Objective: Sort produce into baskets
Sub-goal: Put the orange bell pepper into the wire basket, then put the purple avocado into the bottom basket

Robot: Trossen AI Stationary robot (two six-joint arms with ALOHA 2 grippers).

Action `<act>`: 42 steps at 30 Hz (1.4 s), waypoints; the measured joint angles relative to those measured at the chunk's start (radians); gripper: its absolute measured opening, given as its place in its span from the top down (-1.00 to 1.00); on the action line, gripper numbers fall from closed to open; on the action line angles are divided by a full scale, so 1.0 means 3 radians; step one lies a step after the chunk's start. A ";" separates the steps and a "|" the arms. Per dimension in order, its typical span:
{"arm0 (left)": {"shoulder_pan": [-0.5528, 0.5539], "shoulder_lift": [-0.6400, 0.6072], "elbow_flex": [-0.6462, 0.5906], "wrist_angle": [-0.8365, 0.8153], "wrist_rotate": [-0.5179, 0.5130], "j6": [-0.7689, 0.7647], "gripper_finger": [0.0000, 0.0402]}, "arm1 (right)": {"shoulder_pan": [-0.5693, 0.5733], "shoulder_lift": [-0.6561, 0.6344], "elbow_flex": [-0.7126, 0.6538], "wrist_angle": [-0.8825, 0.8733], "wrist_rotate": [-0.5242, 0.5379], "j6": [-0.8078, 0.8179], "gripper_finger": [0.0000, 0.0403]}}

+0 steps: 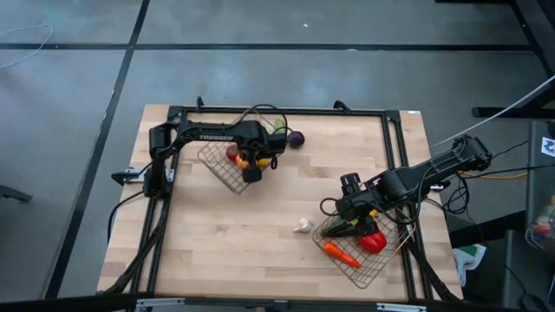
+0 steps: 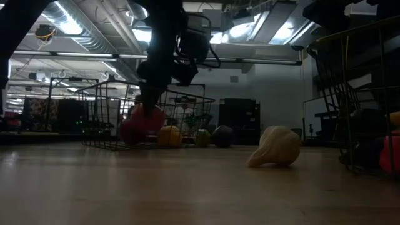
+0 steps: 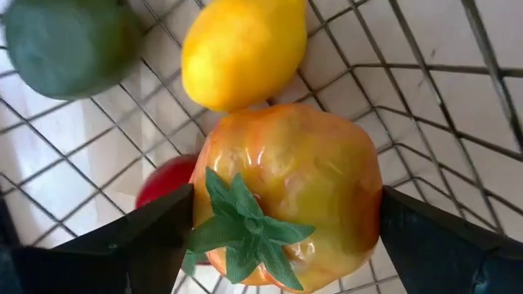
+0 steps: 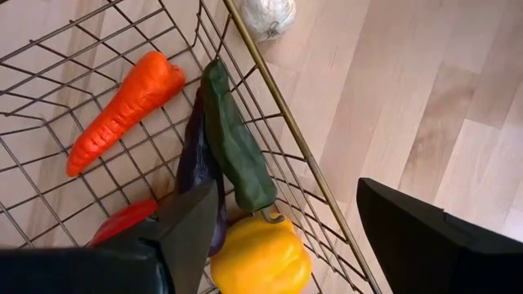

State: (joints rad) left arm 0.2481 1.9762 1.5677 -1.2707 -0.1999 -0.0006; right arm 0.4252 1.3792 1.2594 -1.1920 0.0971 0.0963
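My left gripper (image 3: pixel 286 220) is down inside the left wire basket (image 1: pixel 221 165), shut on an orange-yellow tomato (image 3: pixel 286 180) with a green leafy top. A lemon (image 3: pixel 241 49), a green avocado (image 3: pixel 65 41) and a red piece (image 3: pixel 163 184) lie on the basket floor around it. My right gripper (image 4: pixel 286 237) hangs open above the right basket (image 1: pixel 368 264), over its rim and a yellow pepper (image 4: pixel 261 253), touching nothing. That basket also holds a carrot (image 4: pixel 122 110), a long dark-green pepper, an aubergine (image 4: pixel 196 171) and a red pepper (image 1: pixel 373 241). My left gripper pinches the tomato between its two fingers, one on each of two opposite sides (image 3: pixel 200 204). The fingers come from above, pointing steeply down. The tomato's leafy top faces up toward the wrist. Whether the tomato rests on the basket floor I cannot tell.
A garlic bulb (image 1: pixel 303 225) lies on the bare wood between the baskets, close to the right basket's rim (image 4: pixel 270 98). A purple onion (image 1: pixel 297 138) sits on the table just beyond the left basket. A dark frame (image 1: pixel 277 111) runs along the table's edges.
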 joint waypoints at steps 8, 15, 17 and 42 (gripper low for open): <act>0.0004 0.0002 -0.0018 -0.0024 0.0229 0.0093 -0.81 | 0.0000 0.0000 0.0000 0.0000 0.0000 -0.0001 -0.45; -0.0018 0.0004 -0.0018 -0.0026 0.0275 0.0258 -0.96 | 0.0000 0.0000 0.0000 0.0002 0.0000 -0.0001 -0.45; -0.0019 0.0004 -0.0018 -0.0026 0.0275 0.0237 -0.96 | 0.0000 0.0000 0.0000 0.0002 0.0000 -0.0001 -0.45; 0.0005 -0.0420 -0.0020 0.0023 0.0260 0.0367 -0.98 | 0.0000 0.0000 0.0000 0.0007 0.0000 -0.0003 -0.45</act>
State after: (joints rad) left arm 0.2497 1.8503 1.5616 -1.2639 -0.1219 0.1095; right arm 0.4252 1.3792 1.2594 -1.1898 0.0971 0.0956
